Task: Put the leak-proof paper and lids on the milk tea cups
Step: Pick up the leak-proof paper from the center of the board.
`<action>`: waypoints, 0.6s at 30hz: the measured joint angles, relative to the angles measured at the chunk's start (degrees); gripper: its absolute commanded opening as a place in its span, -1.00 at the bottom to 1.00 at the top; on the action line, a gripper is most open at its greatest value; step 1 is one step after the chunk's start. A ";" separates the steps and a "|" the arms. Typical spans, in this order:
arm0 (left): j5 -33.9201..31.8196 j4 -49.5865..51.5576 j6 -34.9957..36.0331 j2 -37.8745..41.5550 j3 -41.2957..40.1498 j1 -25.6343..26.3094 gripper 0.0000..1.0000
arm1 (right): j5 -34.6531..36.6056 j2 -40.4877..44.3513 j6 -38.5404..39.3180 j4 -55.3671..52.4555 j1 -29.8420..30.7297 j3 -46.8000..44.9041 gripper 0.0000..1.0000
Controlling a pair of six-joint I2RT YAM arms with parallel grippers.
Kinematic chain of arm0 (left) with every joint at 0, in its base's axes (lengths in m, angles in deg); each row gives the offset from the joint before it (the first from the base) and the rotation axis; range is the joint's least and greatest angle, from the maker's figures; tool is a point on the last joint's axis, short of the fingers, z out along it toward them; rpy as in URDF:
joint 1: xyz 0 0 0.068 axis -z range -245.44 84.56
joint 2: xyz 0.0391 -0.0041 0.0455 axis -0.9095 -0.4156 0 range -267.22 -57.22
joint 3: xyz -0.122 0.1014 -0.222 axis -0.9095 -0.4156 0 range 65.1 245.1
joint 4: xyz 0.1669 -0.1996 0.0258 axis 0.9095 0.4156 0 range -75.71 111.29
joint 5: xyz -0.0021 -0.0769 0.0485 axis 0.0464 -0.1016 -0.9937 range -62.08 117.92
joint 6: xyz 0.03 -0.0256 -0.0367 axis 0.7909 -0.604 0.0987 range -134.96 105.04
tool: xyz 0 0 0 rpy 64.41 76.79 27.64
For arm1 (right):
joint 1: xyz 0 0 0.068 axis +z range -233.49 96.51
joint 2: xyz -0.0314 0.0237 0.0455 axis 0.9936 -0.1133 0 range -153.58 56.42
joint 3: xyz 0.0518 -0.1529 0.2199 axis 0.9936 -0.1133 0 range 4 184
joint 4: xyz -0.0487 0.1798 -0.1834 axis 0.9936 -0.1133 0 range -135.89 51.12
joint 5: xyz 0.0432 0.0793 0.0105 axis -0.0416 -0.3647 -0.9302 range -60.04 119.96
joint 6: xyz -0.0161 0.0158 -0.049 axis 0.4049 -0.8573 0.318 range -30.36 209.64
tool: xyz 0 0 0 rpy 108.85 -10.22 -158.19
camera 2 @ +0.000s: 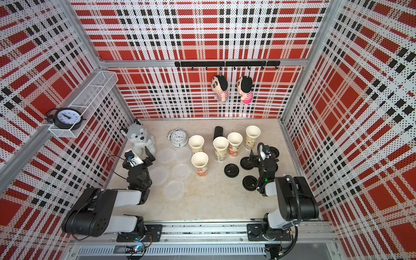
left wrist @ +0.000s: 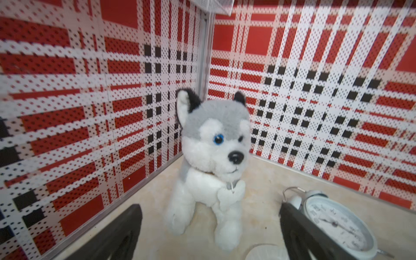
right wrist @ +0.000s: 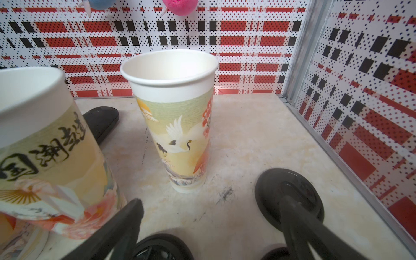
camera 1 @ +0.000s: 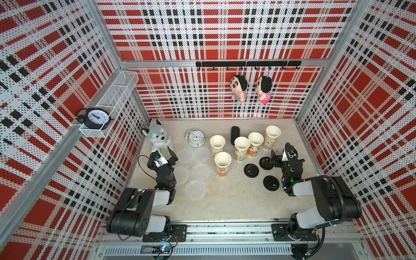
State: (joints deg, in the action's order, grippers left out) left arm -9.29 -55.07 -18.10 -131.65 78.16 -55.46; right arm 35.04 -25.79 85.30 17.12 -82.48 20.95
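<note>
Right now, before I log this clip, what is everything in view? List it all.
milk tea cups: five, white with orange-red prints, standing mid-table toward the back
leak-proof paper: five sheets, translucent whitish, flat, left of the cups
lids: at least four, black, flat, right of the cups
cylinder: one, black, among the back cups
husky plush: one, grey-white, back-left corner
white alarm clock: one, white, beside the husky plush
wire shelf: one, white, left wall
black alarm clock: one, black, on the wire shelf
hook rail: one, black, back wall
dolls: two, black-haired, hanging from the hook rail
left gripper: one, black, open, empty, before the husky plush
right gripper: one, black, open, empty, over the lids
</note>
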 measured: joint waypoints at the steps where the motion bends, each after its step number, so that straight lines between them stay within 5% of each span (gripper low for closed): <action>1: -2.62 3.85 -0.39 3.34 2.21 1.95 0.96 | 0.79 4.02 -0.50 -5.11 0.00 1.27 0.88; 9: -6.62 45.03 -15.41 15.69 26.08 8.00 0.86 | 5.31 18.82 -5.70 -39.71 0.44 32.06 0.82; 18: 12.28 88.61 -27.15 12.50 42.23 6.34 0.57 | 9.18 13.09 -11.15 -86.36 6.03 52.41 1.00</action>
State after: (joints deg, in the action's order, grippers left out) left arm 3.00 33.54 -45.25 -119.15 120.39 -49.12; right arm 44.22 -12.70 74.15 -69.23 -76.44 73.36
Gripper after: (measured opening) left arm 0.827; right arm 0.985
